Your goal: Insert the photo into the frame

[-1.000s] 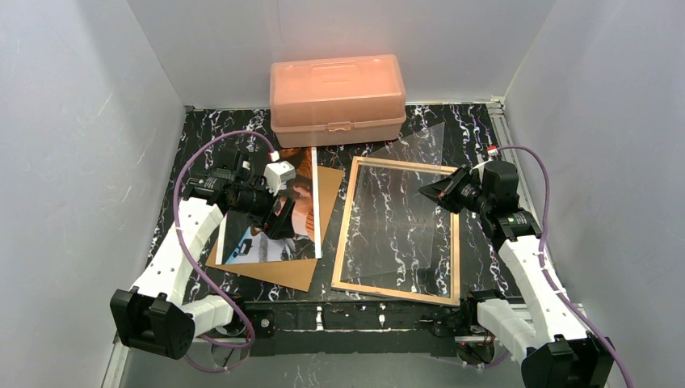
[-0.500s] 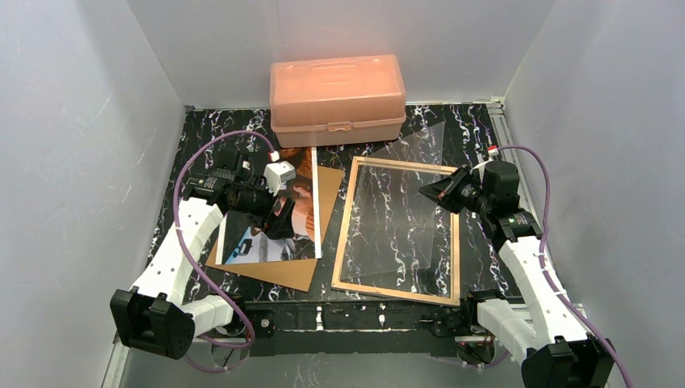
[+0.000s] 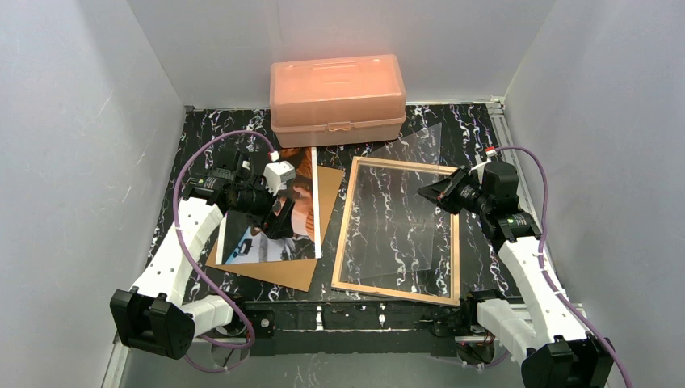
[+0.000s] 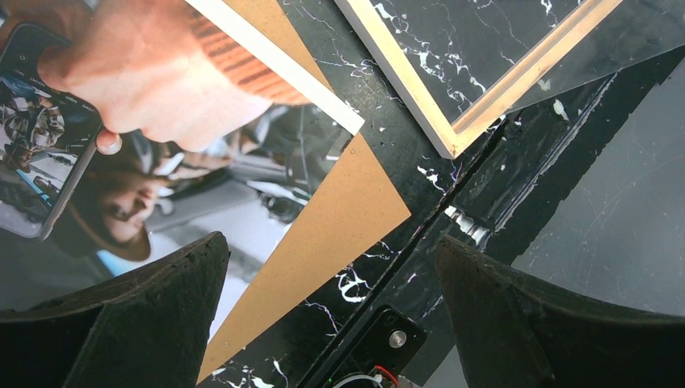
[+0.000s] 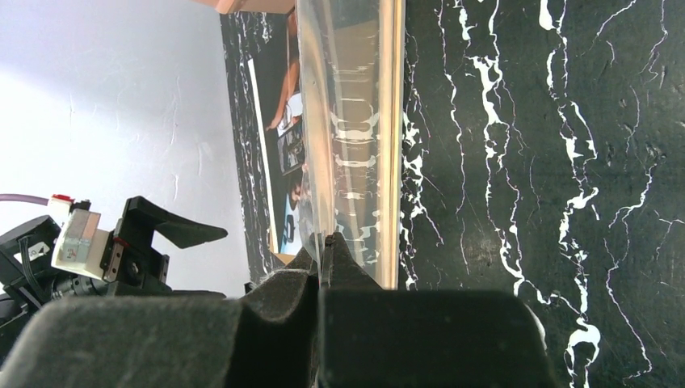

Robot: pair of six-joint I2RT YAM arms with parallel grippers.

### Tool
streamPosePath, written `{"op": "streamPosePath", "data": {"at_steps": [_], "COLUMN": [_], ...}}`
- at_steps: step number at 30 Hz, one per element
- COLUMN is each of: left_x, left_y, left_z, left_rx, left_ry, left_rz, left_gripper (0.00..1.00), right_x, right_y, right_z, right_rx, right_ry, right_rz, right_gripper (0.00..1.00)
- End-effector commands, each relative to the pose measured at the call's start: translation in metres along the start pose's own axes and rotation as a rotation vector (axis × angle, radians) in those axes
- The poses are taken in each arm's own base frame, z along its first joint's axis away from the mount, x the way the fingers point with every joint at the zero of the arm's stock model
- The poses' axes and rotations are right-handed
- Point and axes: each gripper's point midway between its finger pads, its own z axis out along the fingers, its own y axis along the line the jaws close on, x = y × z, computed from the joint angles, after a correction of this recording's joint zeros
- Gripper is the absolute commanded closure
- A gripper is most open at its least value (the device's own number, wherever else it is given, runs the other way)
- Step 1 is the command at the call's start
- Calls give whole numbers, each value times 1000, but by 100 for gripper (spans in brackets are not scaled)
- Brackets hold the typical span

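Holds left gripper (image 3: pixel 281 198) angled downward, jaws spread wide, forearm raised; pinches clear sheet (image 5: pixel 347 121) edge in right gripper (image 3: pixel 432 191), jaws clamped tight.

The photo (image 3: pixel 266 249) is shiny paper. The frame (image 3: pixel 342 234) is pale bare wood, smooth and dull. The clear sheet (image 5: pixel 351 121) is see-through and glossy, plastic or glass, hard to tell. The backing board (image 4: pixel 323 242) is brown and matt like thick card. The box (image 3: pixel 338 97) is smooth orange plastic, a bit see-through. The table (image 3: pixel 210 129) looks like black stone with white streaks. The left gripper (image 4: pixel 329 242) has black fingers (image 4: pixel 525 323), dull and a bit rough
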Motion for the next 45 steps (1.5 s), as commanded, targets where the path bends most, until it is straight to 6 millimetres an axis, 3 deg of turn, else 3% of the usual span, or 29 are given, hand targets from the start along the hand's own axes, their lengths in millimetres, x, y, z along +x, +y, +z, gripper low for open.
{"op": "streamPosePath", "data": {"at_steps": [1, 14, 38, 45], "left_x": [-8, -9, -10, -11], "left_y": [-5, -6, -6, -6], "left_z": [-10, -13, -15, -14], "left_rx": [-7, -10, -13, -8], "left_ry": [-30, -30, -27, -24], "left_rz": [38, 43, 59, 57], "left_gripper": [1, 2, 2, 2], "right_x": [-4, -3, -6, -9], "right_y": [13, 0, 8, 25], "right_z": [-2, 1, 11, 2], "right_rx": [-76, -34, -78, -137], "right_ry": [-23, -23, 19, -5], "right_rz": [-49, -79, -187, -201], "right_gripper": [99, 99, 99, 99]}}
